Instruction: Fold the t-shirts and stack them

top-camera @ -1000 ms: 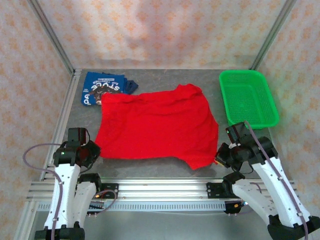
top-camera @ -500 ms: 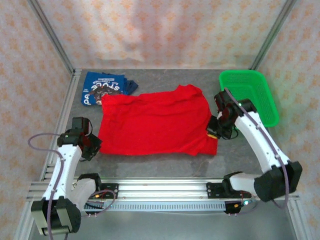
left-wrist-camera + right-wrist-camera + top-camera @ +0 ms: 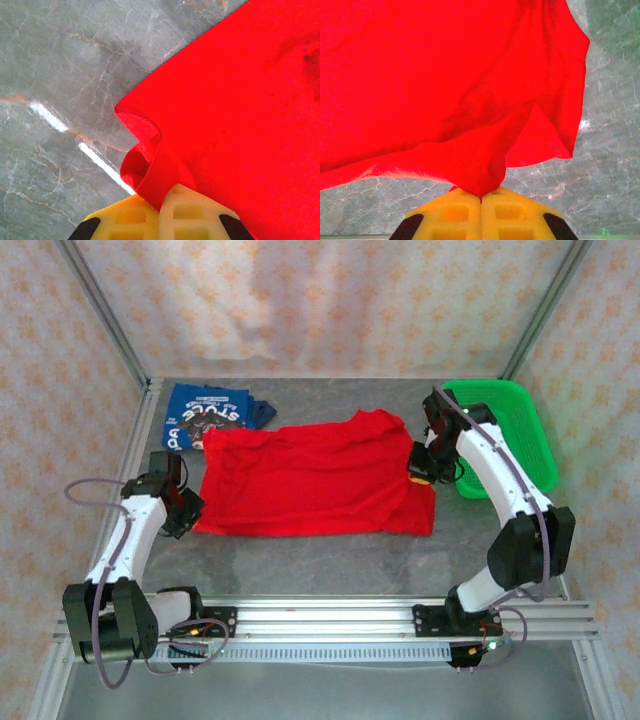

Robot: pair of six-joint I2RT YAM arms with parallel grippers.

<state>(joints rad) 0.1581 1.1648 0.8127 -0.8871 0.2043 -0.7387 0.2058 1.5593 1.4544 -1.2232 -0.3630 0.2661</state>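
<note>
Overhead: blue tee point(image 3: 205, 418) (wrists: pinched red tee point(image 3: 240, 100)).

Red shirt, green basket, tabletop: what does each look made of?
Red shirt: soft matte cloth, probably knit cotton; it droops and folds. Green basket: slightly glossy moulded plastic, judging by its even mesh holes. Tabletop: smooth grey veined surface, stone or a marble-look laminate; can't tell which.
</note>
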